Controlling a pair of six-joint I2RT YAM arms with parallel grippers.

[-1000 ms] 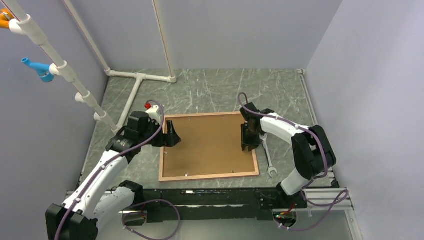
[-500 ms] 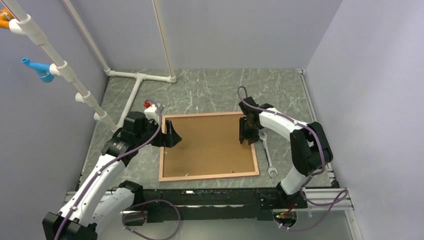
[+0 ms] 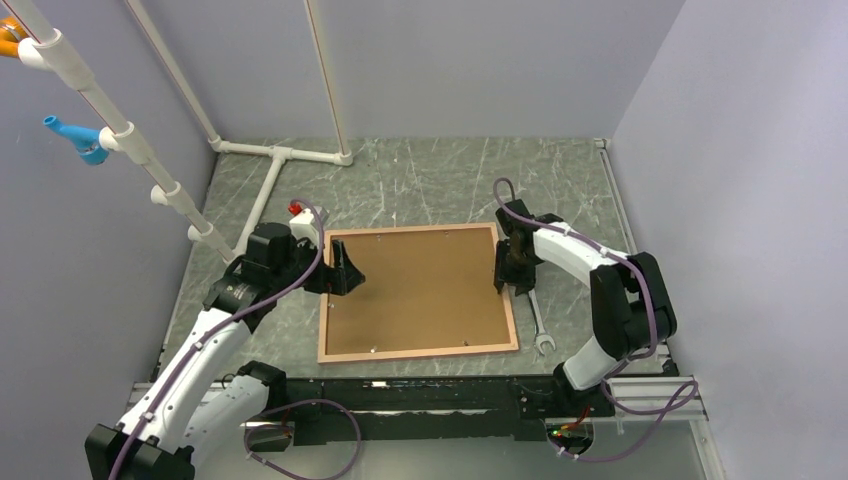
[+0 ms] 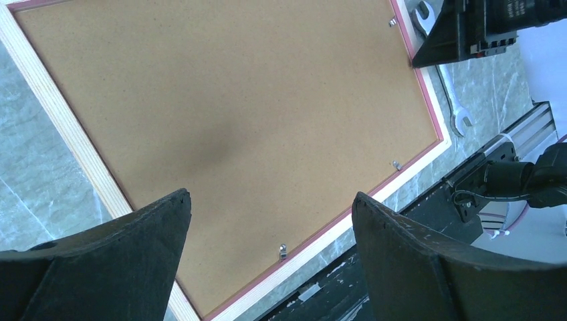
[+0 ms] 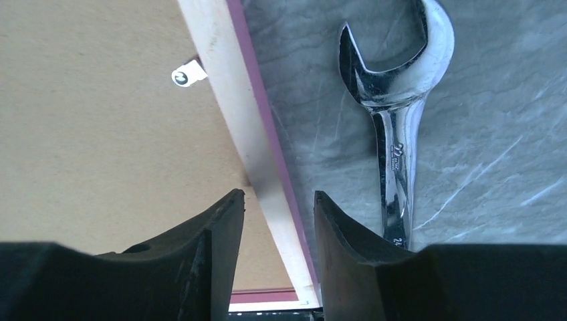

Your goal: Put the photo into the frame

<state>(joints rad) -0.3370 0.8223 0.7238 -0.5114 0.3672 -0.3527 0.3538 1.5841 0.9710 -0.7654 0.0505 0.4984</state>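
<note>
1. Right of centre in the overhead view, the right jaws are shifting off the brown backing board (image 3: 420,290) and out over the right rail of the frame (image 3: 420,352). They are standing astride that rail with a narrow gap, gripping nothing that I can make out.
2. Left of centre, the left jaws are hanging wide apart over the frame's left rail, carrying nothing and barely moving since a moment ago.
3. Centre of the bench (image 3: 420,180), the frame is lying face down with the board filling it. The photo is showing in no view; whether it is lying under the board I cannot tell.
4. The shift is suggesting work on the rail or its nearby tab rather than on the board.
5. Counting: one frame, one board, one wrench (image 3: 537,320) lying just right of the frame, three small metal tabs (image 4: 283,251) showing in the left wrist view, no photo.
</note>
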